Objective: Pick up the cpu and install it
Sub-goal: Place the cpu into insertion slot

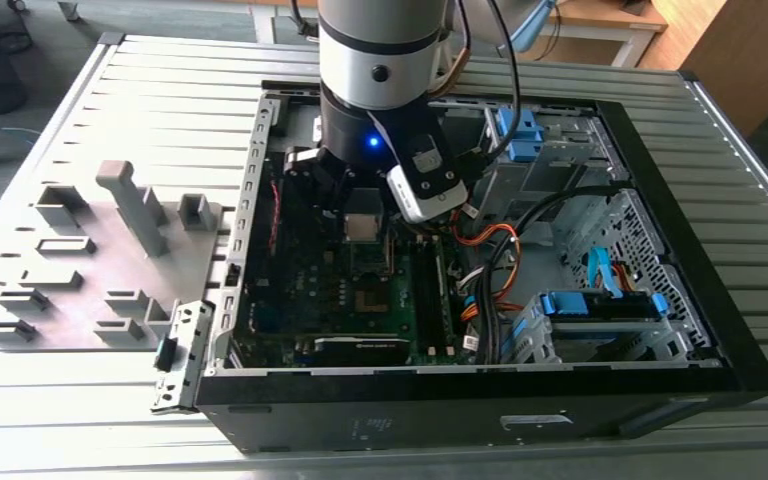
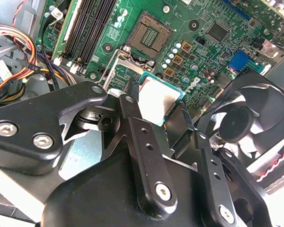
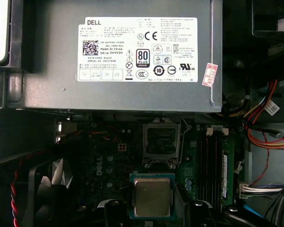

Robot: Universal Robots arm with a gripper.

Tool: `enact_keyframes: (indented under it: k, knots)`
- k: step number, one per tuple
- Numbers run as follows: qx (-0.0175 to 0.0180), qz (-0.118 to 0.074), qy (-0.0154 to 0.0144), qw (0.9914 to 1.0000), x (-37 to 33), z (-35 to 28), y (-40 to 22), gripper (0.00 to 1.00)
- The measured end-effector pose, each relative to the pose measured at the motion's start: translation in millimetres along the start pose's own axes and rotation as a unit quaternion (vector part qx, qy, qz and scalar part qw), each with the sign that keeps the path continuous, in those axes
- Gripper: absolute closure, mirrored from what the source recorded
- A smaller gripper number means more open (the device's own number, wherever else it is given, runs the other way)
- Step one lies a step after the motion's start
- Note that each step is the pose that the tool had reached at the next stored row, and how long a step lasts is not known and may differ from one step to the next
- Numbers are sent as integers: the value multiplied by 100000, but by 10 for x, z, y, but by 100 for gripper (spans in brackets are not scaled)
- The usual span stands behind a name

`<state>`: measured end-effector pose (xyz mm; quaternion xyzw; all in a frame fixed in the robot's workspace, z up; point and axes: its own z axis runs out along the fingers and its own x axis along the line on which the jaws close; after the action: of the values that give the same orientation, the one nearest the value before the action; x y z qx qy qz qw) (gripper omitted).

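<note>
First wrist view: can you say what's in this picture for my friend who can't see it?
The gripper holds the cpu, a small silver square, over the motherboard, hiding the open, empty socket from view. Beyond the socket sits a big grey power supply box with a white label.
</note>
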<state>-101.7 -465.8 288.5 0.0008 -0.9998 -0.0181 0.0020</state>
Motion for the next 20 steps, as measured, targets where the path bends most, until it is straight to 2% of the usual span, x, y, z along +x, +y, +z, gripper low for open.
enact_keyframes:
  k: [9,20]
  knots:
    - [-43,-4,-49,100000,0,12,0,53]
    - [-29,-7,-77,100000,-7,181,-61,53]
